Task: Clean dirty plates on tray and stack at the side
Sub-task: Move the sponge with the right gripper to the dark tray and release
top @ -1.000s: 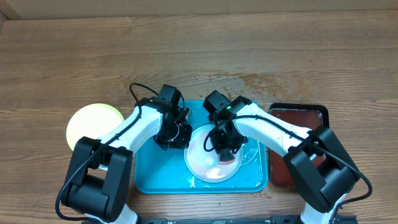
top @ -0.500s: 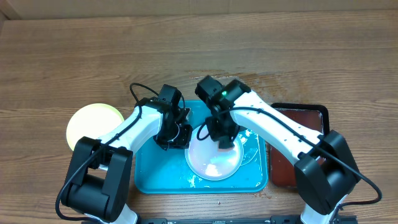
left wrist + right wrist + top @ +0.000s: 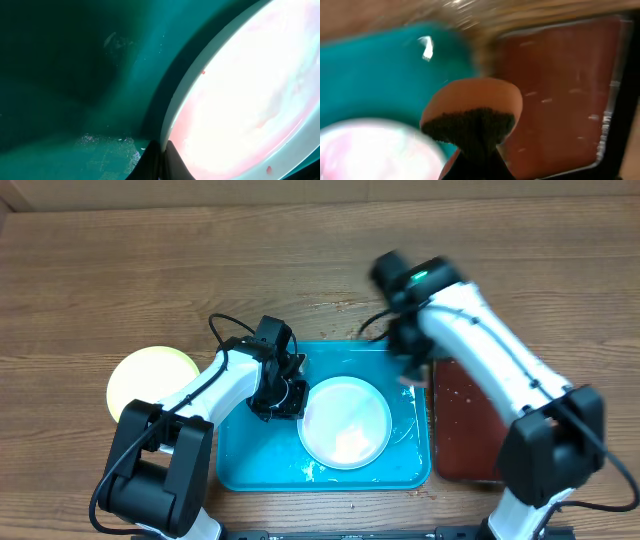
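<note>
Two grippers, both loaded.
I read left gripper (image 3: 284,396) pinched nearly shut on white plate (image 3: 345,422) rim, plate lying in tray (image 3: 240,462); right gripper (image 3: 477,160) clamps sponge (image 3: 472,102) above where tray meets dark red tray (image 3: 452,438).

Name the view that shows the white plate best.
Overhead: the whole white plate shows, lying in the tray. Left wrist shows only a close rim section; right wrist, a blurred edge beside the held sponge.
</note>
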Controlling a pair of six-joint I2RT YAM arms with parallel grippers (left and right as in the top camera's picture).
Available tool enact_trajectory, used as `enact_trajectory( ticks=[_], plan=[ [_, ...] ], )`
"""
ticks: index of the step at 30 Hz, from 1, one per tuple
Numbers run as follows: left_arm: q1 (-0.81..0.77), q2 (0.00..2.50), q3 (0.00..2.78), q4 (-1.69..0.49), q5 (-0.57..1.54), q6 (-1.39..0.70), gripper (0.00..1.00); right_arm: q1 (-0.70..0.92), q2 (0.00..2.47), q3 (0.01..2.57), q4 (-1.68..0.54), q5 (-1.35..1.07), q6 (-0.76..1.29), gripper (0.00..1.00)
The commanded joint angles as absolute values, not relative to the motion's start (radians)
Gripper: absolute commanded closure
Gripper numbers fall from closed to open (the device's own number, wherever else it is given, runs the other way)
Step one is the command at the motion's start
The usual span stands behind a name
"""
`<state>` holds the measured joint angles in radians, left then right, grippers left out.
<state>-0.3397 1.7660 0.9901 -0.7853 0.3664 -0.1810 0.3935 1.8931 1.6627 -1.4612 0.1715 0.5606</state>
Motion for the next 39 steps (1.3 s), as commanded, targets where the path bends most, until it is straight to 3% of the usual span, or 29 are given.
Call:
enact_trajectory(
  ticks=[1, 12, 20, 38, 39],
  plan=[
    [-0.336, 1.776, 0.991, -0.788, 0.356, -0.179, 0.96, 0.245, 1.853, 1.684, -1.468, 0.205, 0.595, 0.96],
    [-0.336, 1.776, 0.991, -0.789, 0.356, -0.154, 0.96, -0.064, 1.853, 1.536, -1.372, 0.098, 0.516, 0.96],
    [-0.336, 1.776, 0.991, -0.788, 0.356, -0.154, 0.96, -0.074, 1.853, 1.369, -1.278, 0.039, 0.517, 0.96],
    [-0.336, 1.776, 0.991, -0.774, 0.359, -0.153, 0.96, -0.073, 1.855, 1.294, -1.245, -0.007, 0.551, 0.96],
    [-0.336, 1.776, 0.991, -0.773, 0.360, -0.153, 0.96, -0.073, 1.855, 1.290, -1.245, -0.007, 0.551, 0.89]
  ],
)
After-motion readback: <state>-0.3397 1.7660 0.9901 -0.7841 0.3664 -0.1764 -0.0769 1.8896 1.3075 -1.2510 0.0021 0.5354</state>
